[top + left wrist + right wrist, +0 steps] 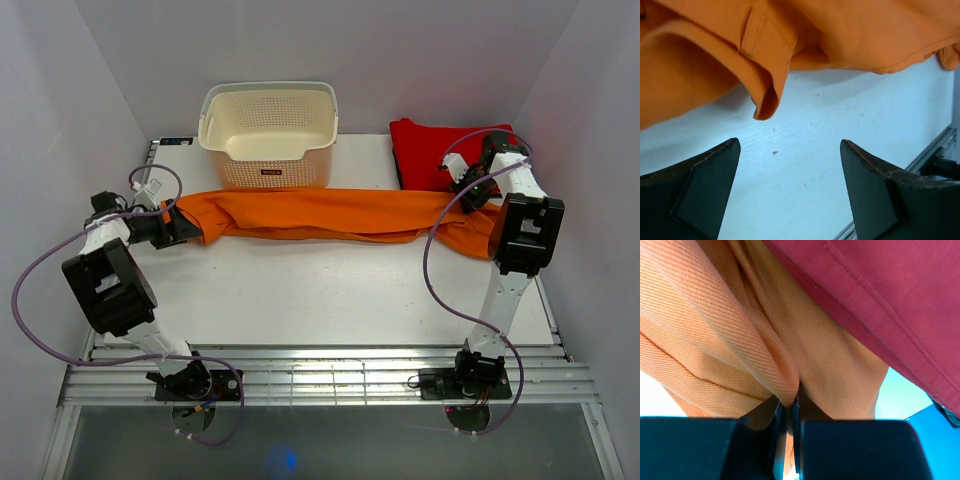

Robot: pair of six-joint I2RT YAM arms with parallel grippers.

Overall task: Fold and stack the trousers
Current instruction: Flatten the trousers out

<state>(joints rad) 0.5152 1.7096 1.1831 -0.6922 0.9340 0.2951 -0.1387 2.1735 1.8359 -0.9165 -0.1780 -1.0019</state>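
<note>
Left side: we find the left gripper [183, 226] low over the table [320, 300], at the left end of the trousers [320, 212]. In its wrist view the jaws stand wide apart with only bare tabletop between them. A folded orange edge hangs just ahead of the fingers [700, 195], and none of it is caught. From above, we cannot tell whether the fingertips touch the cloth end.

Middle: the trousers lie as one long rumpled band across the table, left to right. They pass just in front of the cream perforated basket [270, 165], which stands at the far edge.

Right side: the band's right end bunches up beside the red folded cloth [425, 150] in the far right corner. The right gripper [470, 188] sits there, clamped tight. Its wrist view shows a ridge of orange cloth pinched between the closed fingers [840, 450], with the red cloth lying close behind at upper right.
</note>
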